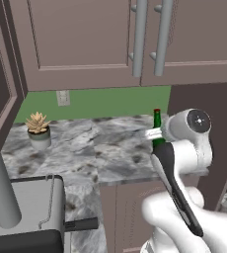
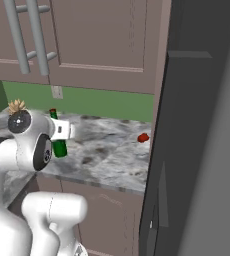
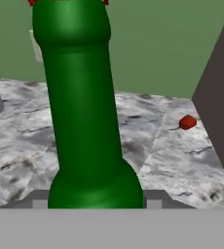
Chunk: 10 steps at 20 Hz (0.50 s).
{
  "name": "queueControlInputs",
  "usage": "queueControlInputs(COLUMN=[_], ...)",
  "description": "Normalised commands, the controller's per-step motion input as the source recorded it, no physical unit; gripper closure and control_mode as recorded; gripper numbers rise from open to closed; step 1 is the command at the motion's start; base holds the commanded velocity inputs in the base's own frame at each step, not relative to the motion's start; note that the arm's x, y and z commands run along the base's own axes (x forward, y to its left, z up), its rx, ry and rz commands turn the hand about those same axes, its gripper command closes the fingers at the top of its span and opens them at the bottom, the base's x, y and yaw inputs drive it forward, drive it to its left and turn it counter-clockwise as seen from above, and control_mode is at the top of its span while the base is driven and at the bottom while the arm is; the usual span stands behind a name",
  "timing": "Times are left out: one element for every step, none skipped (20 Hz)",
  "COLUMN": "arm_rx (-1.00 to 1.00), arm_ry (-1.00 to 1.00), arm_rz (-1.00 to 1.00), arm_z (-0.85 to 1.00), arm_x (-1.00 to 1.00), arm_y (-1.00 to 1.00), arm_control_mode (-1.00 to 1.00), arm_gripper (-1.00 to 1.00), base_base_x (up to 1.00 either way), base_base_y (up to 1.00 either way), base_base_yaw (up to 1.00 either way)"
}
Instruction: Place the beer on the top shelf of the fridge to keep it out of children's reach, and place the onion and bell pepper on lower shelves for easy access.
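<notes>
Gripper (image 3: 97,202) pinches the slim dark green glass beer bottle (image 3: 82,112) at its upper body, upright over the grey marbled counter (image 1: 86,148). Small glossy red bell pepper (image 2: 143,137) lies far right, near the tall grey fridge (image 2: 202,150).

1. The grey-veined marble counter (image 1: 91,148) runs below the brown cupboards, ending against the dark fridge side on the right.
2. A small potted succulent (image 1: 38,129) sits near its back left.
3. The bell pepper (image 2: 143,137) rests far right, close to the fridge (image 2: 197,150).
4. The beer (image 3: 82,112) stands upright over the counter's middle; whether its base touches the marble can't be made out.
</notes>
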Motion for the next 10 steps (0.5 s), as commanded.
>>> queueControlInputs(arm_rx=[0.07, 0.06, 0.03, 0.0, 0.0, 0.0, 0.0, 0.0, 0.0, 0.0], arm_ry=[-0.12, -0.07, -0.06, -0.01, -0.01, 0.0, -0.03, -0.06, -0.09, -0.09], arm_rz=[-0.1, -0.09, -0.06, -0.04, -0.03, -0.03, -0.02, -0.01, 0.0, 0.0], arm_z=[1.0, 1.0, 1.0, 0.96, 0.89, 0.81, 0.61, 0.37, 0.18, 0.14], arm_x=[-0.85, -0.89, -0.94, -0.86, -0.87, -0.94, -1.0, -0.99, -0.9, -0.85], arm_y=[-0.46, -0.47, -0.41, -0.32, -0.26, -0.25, -0.25, -0.18, -0.12, -0.07], arm_control_mode=[-1.0, -1.0, -1.0, -1.0, -1.0, -1.0, -1.0, -1.0, -1.0, -1.0], arm_gripper=[1.0, 1.0, 1.0, 1.0, 1.0, 1.0, 1.0, 1.0, 1.0, 1.0], base_base_x=[0.0, 0.0, 0.0, 0.0, 0.0, 0.0, 0.0, 0.0, 0.0, 0.0], base_base_y=[0.0, 0.0, 0.0, 0.0, 0.0, 0.0, 0.0, 0.0, 0.0, 0.0], base_base_yaw=[0.0, 0.0, 0.0, 0.0, 0.0, 0.0, 0.0, 0.0, 0.0, 0.0])
